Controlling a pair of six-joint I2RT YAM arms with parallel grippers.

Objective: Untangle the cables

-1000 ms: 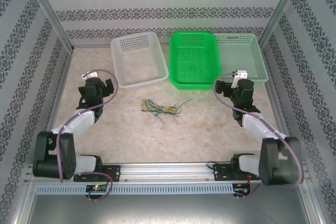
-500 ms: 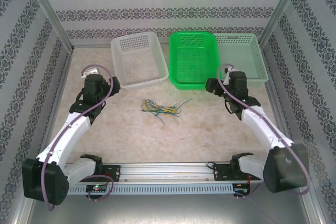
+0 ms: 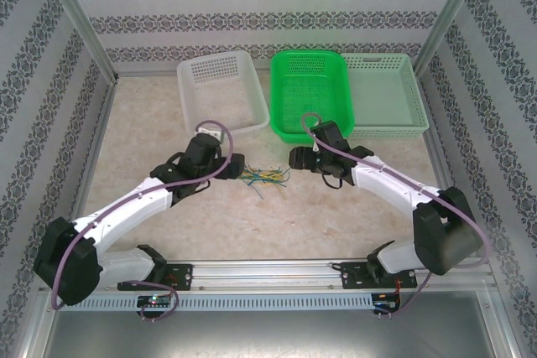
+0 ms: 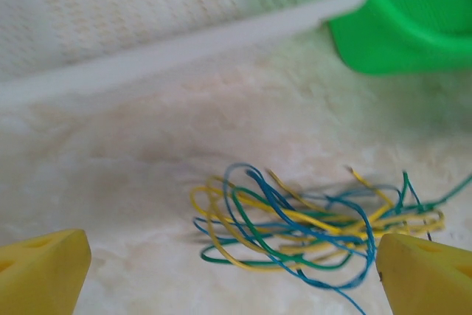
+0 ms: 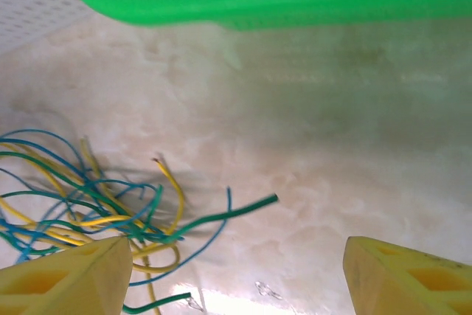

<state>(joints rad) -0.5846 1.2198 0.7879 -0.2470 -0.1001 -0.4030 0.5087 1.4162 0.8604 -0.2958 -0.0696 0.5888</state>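
On the marble-patterned table (image 3: 151, 123), the left gripper (image 3: 233, 165) and right gripper (image 3: 295, 158) flank the cables (image 3: 262, 177), both with jaws wide apart. The yellow, green and blue wires lie tangled between them. Beyond stand a white basket (image 3: 220, 58), a green basket (image 3: 307, 54) and a pale green basket (image 3: 379, 57), side by side.

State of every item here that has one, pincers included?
Thin yellow, green and blue cables: tangled in one bundle on the table, unheld.
White perforated plastic basket: empty.
Bright green plastic basket: empty.
Pale green plastic basket: empty.
Left pincer: open, beside the bundle.
Right pincer: open, beside the bundle.
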